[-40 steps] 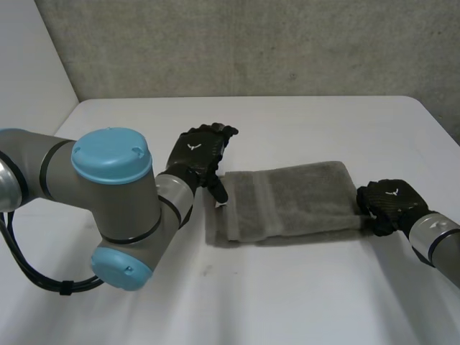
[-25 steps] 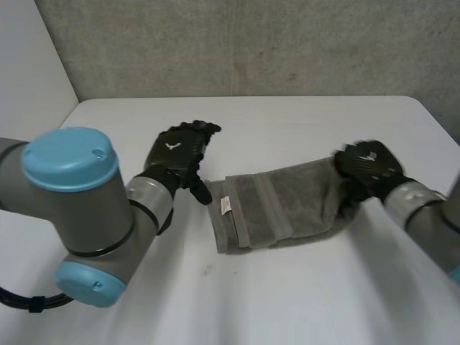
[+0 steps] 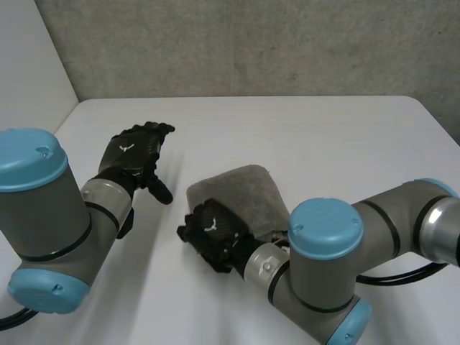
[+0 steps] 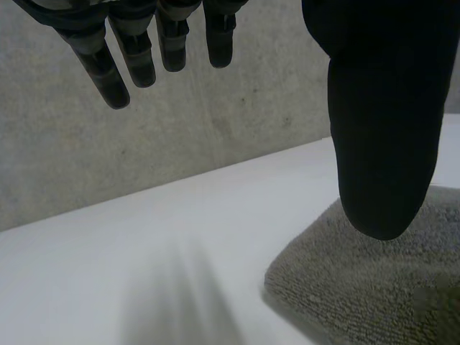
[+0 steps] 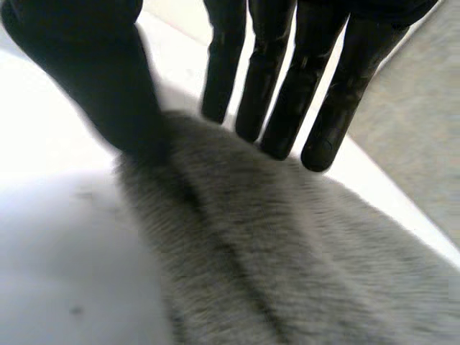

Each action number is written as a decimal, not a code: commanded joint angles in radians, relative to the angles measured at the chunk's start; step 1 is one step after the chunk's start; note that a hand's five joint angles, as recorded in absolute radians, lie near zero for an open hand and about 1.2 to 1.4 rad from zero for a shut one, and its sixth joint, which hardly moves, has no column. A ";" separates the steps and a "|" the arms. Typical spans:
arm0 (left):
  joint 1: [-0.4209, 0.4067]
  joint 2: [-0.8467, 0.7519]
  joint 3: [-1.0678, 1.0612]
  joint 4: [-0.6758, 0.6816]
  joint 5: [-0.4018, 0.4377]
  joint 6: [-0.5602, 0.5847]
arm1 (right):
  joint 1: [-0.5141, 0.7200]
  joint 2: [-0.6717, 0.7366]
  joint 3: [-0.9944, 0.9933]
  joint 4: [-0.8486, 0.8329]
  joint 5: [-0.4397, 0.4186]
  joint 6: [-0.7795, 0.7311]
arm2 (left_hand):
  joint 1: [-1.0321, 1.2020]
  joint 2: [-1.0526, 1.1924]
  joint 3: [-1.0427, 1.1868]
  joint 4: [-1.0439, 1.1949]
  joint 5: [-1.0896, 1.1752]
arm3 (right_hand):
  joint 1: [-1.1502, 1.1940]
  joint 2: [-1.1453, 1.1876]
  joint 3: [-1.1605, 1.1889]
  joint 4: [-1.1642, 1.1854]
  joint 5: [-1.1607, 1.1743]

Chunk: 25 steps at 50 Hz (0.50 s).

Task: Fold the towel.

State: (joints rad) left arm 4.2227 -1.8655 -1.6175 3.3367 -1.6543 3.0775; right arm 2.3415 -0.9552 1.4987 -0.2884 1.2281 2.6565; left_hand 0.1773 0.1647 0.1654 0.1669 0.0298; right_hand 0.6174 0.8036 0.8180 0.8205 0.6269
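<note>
A grey towel (image 3: 241, 192) lies folded over on itself near the middle of the white worktop (image 3: 323, 136), a little below centre in the head view, with a rounded fold at its upper edge. The right robot hand (image 3: 213, 233) sits at the towel's lower left edge, and its arm (image 3: 338, 251) comes in from the lower right of the frame. In the right wrist view its fingers (image 5: 287, 93) are straight and spread apart from the thumb (image 5: 93, 86), their tips at the towel's edge and the cloth lying under the palm. The towel's edge is held between them, so this robot hand is partly closed.

The left robot hand (image 3: 133, 152) is in the left part of the head view, well apart from the towel, at the end of the left arm (image 3: 43, 208) that fills the lower left corner. In the left wrist view its fingers (image 4: 136, 50) hang straight and relaxed and the thumb (image 4: 381, 129) stands away from them, holding nothing: open. A corner of the towel lies beneath that thumb. A grey concrete wall (image 3: 251, 43) runs behind the worktop
</note>
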 commanded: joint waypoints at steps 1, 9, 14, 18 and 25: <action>-0.021 -0.050 0.094 0.006 0.001 0.001 | -0.043 -0.132 0.020 0.003 0.141 0.010 | -0.003 0.010 0.009 0.008 -0.030 | -0.256 -0.443 -0.457 -0.459 -0.440; -0.088 -0.141 0.223 -0.012 -0.010 -0.026 | -0.141 -0.218 0.054 0.032 0.191 0.092 | -0.002 0.011 0.010 0.008 -0.029 | -0.371 -0.557 -0.572 -0.574 -0.555; -0.130 -0.182 0.272 -0.077 -0.016 -0.063 | -0.217 -0.252 0.022 0.118 0.171 0.196 | 0.001 0.014 0.013 0.011 -0.026 | -0.371 -0.557 -0.572 -0.574 -0.555; -0.141 -0.225 0.309 -0.141 -0.050 -0.091 | -0.270 -0.203 -0.070 0.247 0.078 0.252 | 0.001 0.014 0.013 0.011 -0.026 | -0.383 -0.569 -0.583 -0.586 -0.567; -0.199 -0.372 0.435 -0.293 -0.168 -0.157 | -0.291 -0.035 -0.213 0.365 0.004 0.280 | -0.003 0.010 0.009 0.008 -0.030 | -0.443 -0.629 -0.643 -0.646 -0.627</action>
State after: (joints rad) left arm 4.0774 -2.0980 -1.3002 3.1957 -1.7127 2.9836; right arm 2.0858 -1.1706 1.4569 -0.0822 1.3379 2.8921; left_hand 0.1773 0.1646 0.1654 0.1669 0.0298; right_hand 0.2361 0.2633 0.2375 0.2531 0.0729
